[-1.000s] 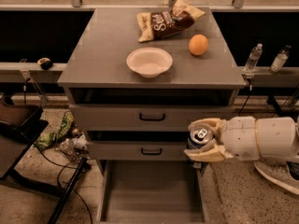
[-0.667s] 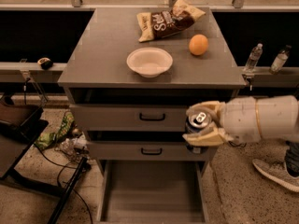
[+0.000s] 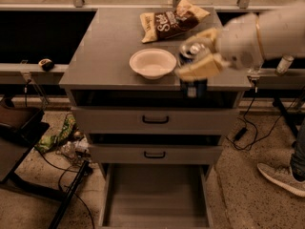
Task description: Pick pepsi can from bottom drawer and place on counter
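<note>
My gripper point(image 3: 199, 56) is shut on the pepsi can point(image 3: 192, 82), a dark blue can with a silver top. It holds the can upright over the right front part of the counter point(image 3: 105, 56), right of the white bowl. The can's lower end hangs in front of the counter's front edge. The white arm reaches in from the upper right. The bottom drawer point(image 3: 155, 199) stands pulled open below, and nothing shows in it.
A white bowl point(image 3: 152, 62) sits mid-counter and a brown chip bag point(image 3: 171, 20) lies behind it. The two upper drawers point(image 3: 155, 120) are closed. Cables and clutter lie on the floor at left; a shoe point(image 3: 281, 178) is at right.
My gripper has risen with the pepsi can from in front of the middle drawers up to counter height, and now covers the spot where the orange lay.
</note>
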`<state>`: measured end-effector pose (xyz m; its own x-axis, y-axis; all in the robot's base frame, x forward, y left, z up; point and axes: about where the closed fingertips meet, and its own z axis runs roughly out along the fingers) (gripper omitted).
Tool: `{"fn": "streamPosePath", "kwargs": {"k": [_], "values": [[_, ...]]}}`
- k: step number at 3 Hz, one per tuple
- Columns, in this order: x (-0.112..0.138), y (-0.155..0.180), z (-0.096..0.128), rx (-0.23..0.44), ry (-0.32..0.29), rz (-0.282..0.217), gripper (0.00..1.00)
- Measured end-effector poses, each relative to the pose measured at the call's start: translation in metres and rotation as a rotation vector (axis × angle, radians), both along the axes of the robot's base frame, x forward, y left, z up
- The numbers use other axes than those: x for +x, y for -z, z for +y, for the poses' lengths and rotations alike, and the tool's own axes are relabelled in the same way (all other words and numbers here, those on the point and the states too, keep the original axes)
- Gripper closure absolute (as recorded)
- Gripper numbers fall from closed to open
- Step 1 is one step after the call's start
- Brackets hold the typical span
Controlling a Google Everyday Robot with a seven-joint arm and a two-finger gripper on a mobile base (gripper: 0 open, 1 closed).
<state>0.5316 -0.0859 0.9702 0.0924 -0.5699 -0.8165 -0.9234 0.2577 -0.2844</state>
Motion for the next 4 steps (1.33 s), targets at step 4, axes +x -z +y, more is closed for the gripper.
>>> {"fn": "streamPosePath", "kwargs": {"k": [4], "values": [[0.232,-0.084,0.135,0.263,0.02,-0.051,1.0]]}}
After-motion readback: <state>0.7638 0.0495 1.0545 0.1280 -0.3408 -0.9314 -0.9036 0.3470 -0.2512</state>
